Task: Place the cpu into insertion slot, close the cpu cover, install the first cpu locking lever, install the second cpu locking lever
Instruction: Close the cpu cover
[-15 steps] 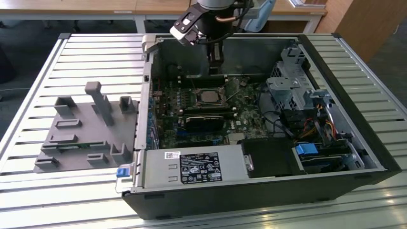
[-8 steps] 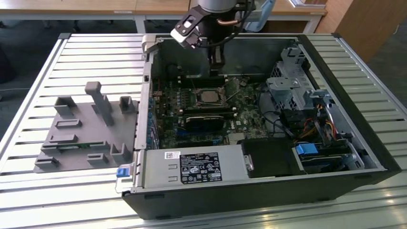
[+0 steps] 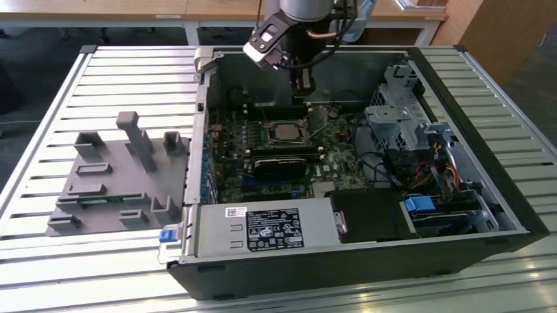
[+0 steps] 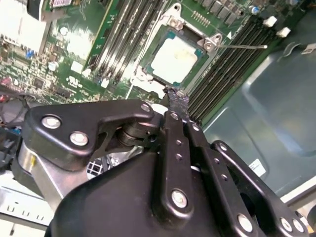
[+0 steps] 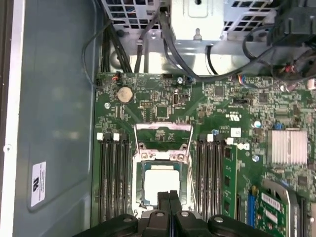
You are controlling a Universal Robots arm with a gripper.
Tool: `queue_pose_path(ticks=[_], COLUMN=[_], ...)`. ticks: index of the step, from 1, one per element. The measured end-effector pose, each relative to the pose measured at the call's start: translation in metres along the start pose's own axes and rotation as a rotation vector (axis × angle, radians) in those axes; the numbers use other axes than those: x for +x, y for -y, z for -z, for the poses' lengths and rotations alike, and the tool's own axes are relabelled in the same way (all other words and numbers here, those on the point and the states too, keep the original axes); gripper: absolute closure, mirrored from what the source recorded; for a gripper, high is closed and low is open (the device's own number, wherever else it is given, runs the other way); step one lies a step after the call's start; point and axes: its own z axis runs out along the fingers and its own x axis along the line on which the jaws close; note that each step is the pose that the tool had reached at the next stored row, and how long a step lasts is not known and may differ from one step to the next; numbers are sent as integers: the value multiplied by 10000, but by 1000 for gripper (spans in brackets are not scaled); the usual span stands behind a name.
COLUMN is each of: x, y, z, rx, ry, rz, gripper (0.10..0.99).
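The exterior view showed an open computer case lying on a slatted metal counter. A grey plastic tray of upright holders sat beside it at the exterior view's left. The arm came in from the top centre of that view, and the end effector reached down into the case just above the middle of the green circuit board. A silver power supply lay along the case's near edge, in the lower middle of the view.

The cpu sat flat in the insertion slot near the centre of the board, its dull silver top facing up.

In the first wrist view the cpu lay inside the insertion slot between two banks of long black memory slots. The cpu cover stood raised on the far side of the socket from the end effector, with green board visible through its window. The fingers were pressed together with nothing seen between them, their tips at the socket's near edge. A round coin battery sat beyond the cover.

In the second wrist view the closed end effector hovered at the rim of the insertion slot, just beside the cpu. A thin metal lever stuck out sideways over the neighbouring memory slots.
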Motion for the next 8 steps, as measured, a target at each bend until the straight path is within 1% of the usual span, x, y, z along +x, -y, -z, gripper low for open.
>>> queue_pose_path(ticks=[2,8], x=[-1,12], y=[-38,-181], z=[-15,-49], rx=[5,15], ry=[-4,-2], rz=[114,118], gripper=[980,980])
